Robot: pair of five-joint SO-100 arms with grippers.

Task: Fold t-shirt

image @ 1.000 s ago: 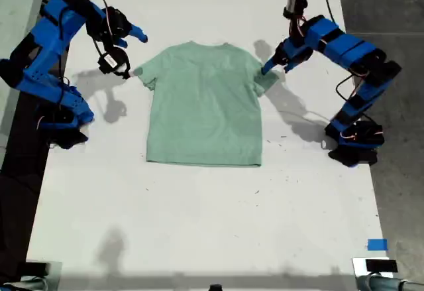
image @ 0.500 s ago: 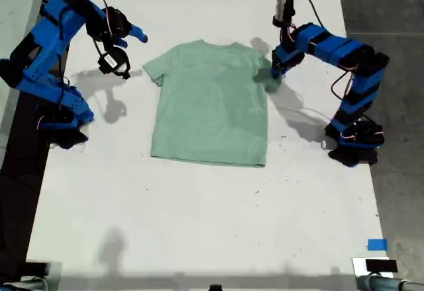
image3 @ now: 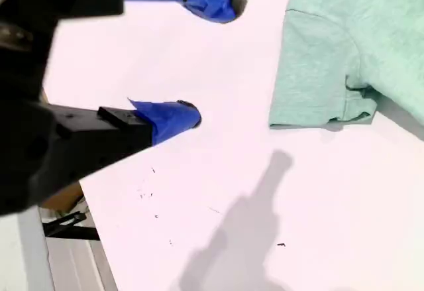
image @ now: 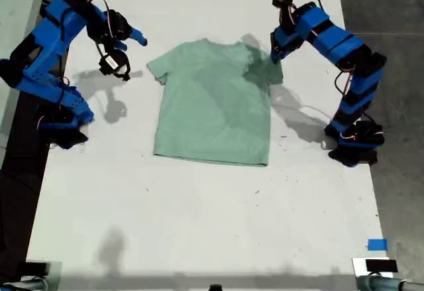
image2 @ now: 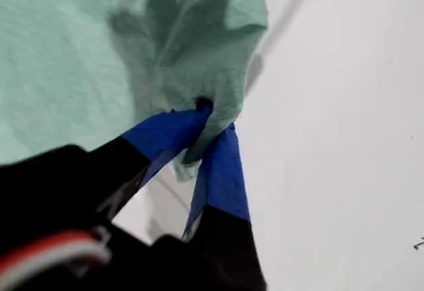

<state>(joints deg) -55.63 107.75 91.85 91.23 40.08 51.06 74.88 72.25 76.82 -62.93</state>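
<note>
My first gripper was clenched on the t-shirt sleeve — best carried low across; my second gripper hung released.

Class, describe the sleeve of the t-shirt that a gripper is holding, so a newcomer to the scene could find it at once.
On the white table lies a mint-green t-shirt. Follow its collar edge toward the exterior view's right to the sleeve there. Unlike the flat, free sleeve on the other side, this one is bunched up, pinched in my first gripper.

My first gripper pinches a bunched fold of the t-shirt, lifted above the white worktop.
</note>
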